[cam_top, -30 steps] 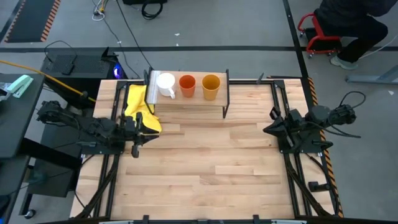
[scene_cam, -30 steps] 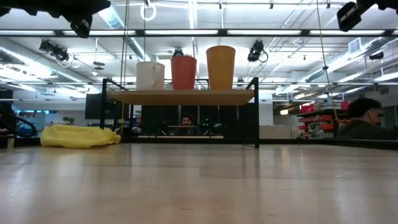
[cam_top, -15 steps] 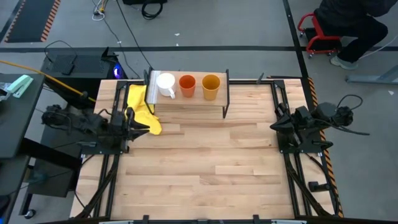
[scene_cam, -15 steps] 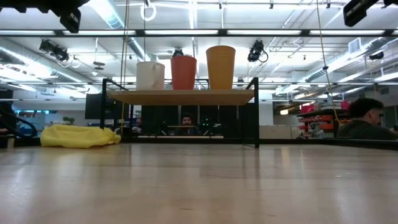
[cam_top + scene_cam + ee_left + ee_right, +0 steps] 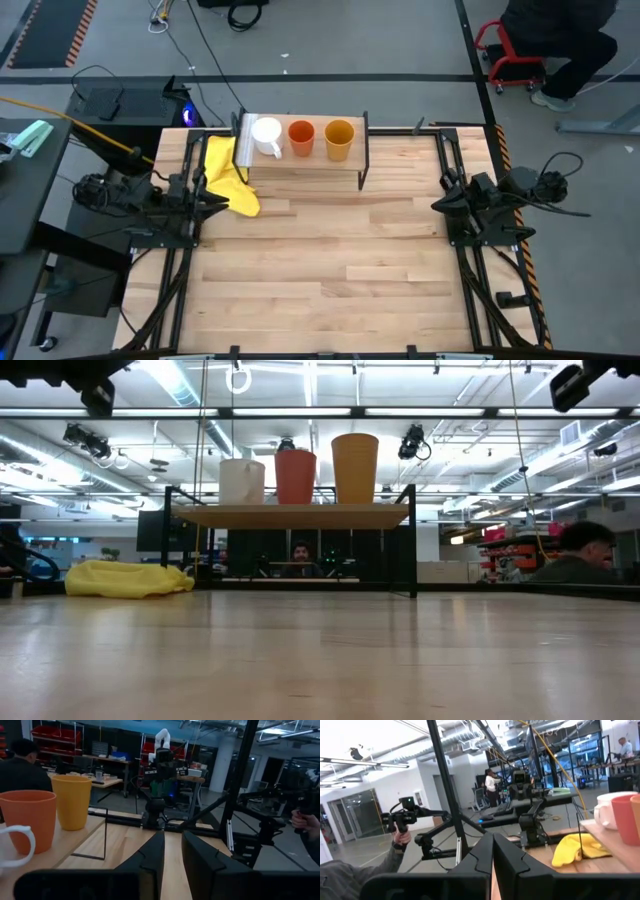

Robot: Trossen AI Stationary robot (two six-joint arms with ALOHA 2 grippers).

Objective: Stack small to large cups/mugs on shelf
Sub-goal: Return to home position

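pulling back toward 9 o'clock, the left gripper (image 5: 214,203) is slightly parted and empty; the right gripper (image 5: 441,204) at 3 o'clock is closed on nothing. the white mug (image 5: 266,135), orange-red cup (image 5: 301,136) and yellow-orange cup (image 5: 339,137) stand in a row on the shelf (image 5: 300,166) at 12 o'clock: placing seems finished.

A yellow cloth (image 5: 226,172) lies crumpled on the wooden tabletop (image 5: 330,270), near its far left corner. Beyond the far edge, black cables (image 5: 205,45) run across the grey floor (image 5: 380,40). A person in dark clothing (image 5: 560,35) is at the far right, beside a red wheeled stool (image 5: 512,52). A black case (image 5: 118,100) stands off the tabletop's left side.
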